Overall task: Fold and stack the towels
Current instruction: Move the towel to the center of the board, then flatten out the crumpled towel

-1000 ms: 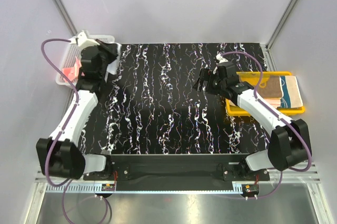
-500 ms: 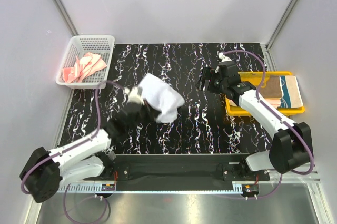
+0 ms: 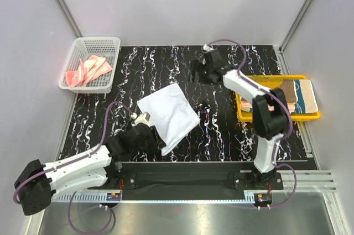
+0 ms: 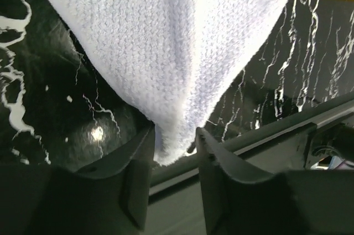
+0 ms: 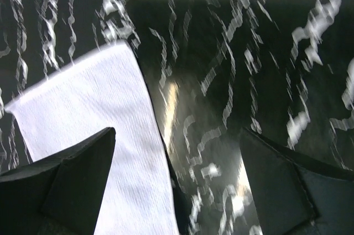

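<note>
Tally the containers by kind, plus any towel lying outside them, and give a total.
White mesh basket: 1
Yellow tray: 1
White towel, outside both: 1
Total: 3

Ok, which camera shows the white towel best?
Top external: the whole towel lies spread on the table. Left wrist shows only the corner loose between the left tool's opening fingers; right wrist catches one blurred part.

Bright, even light up top, soft shadows on the glossy table. Left wrist: white towel nearly blown out, glare spot beside it. Right wrist: smeared with motion blur.
</note>
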Action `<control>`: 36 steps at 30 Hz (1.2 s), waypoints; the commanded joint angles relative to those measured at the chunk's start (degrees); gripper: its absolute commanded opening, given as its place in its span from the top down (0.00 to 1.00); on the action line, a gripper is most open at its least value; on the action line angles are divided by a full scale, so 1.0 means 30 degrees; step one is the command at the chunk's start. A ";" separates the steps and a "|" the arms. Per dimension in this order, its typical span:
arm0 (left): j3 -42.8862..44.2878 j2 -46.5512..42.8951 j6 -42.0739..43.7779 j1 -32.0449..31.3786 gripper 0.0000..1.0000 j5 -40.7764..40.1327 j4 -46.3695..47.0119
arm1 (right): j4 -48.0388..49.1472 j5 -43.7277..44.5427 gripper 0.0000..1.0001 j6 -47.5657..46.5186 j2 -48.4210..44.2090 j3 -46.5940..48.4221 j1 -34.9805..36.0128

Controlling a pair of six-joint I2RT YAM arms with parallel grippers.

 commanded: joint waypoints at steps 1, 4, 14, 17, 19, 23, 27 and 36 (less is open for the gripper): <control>0.2859 -0.0882 -0.0473 -0.0059 0.54 -0.2866 -0.3344 | -0.0421 0.0431 0.02 -0.1129 0.2318 0.3635 0.0573; 0.5439 -0.0184 -0.0503 0.0958 0.41 -0.5948 -0.5252 | -0.1099 0.1133 0.05 -0.1540 0.4779 0.6070 0.1100; 0.7992 0.6229 0.1956 0.8757 0.44 -0.5342 -0.2156 | -0.2798 0.1574 0.23 -0.2888 0.8853 1.1053 0.2361; 0.8315 0.8808 0.2661 0.9929 0.45 -0.4906 -0.0840 | -0.3413 0.1867 0.24 -0.3153 0.9733 1.1991 0.2889; 0.8432 1.0010 0.3098 1.0542 0.45 -0.4440 0.0355 | -0.3822 0.2568 0.25 -0.3327 1.0116 1.2460 0.3210; 0.9485 1.2733 0.3394 1.1189 0.43 -0.4408 0.0627 | -0.3795 0.2922 0.26 -0.3475 1.0847 1.2461 0.3446; 0.9634 1.3703 0.3043 1.2068 0.44 -0.3999 0.0890 | -0.4176 0.3097 0.32 -0.3680 1.1669 1.3017 0.3563; 1.1740 1.5901 0.3217 1.2538 0.46 -0.3558 0.0833 | -0.4147 0.3568 0.47 -0.3563 1.1788 1.2549 0.3710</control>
